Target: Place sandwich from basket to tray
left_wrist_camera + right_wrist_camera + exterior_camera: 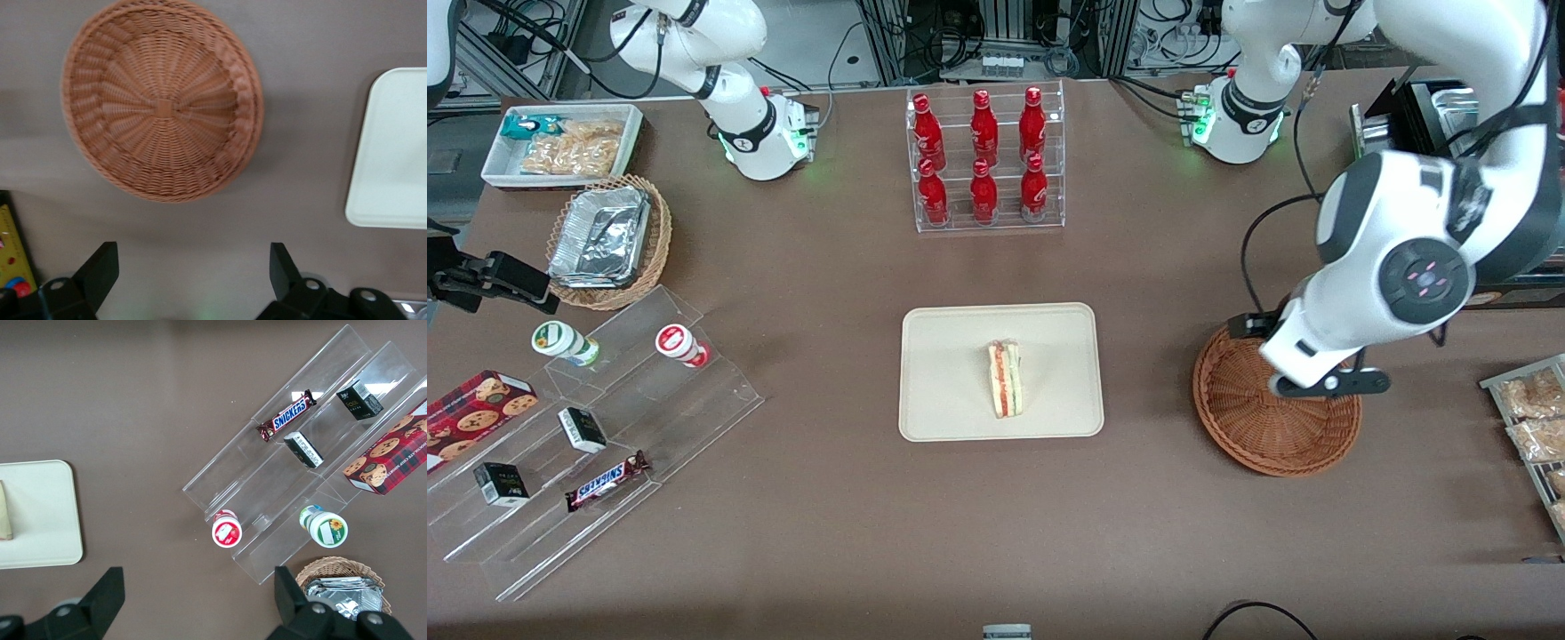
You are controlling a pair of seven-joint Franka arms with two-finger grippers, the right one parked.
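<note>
The sandwich (pixel 1006 380) lies on the tray (pixel 943 338), a little off its middle and nearer the front camera, well inside the low rim on every side; it is a pale wedge of white bread resting so that the cut edge faces up, showing a red-orange stripe and thin green lines between the slices. It looks whole and the layers look aligned, so the placing seems done. Little can go wrong from here, I judge: the main risk would be the arm swinging low over the tray on its way off and nudging the wedge over or out of line, or clipping the basket (pixel 1276 436) rim and sliding that light wicker piece along the table. The basket is empty, its woven floor bare in the wrist view. The gripper (pixel 193 273) hangs above the table just beside the basket, with its fingers (pixel 100 267) spread wide apart and nothing between them, so no dropped load is possible.
</note>
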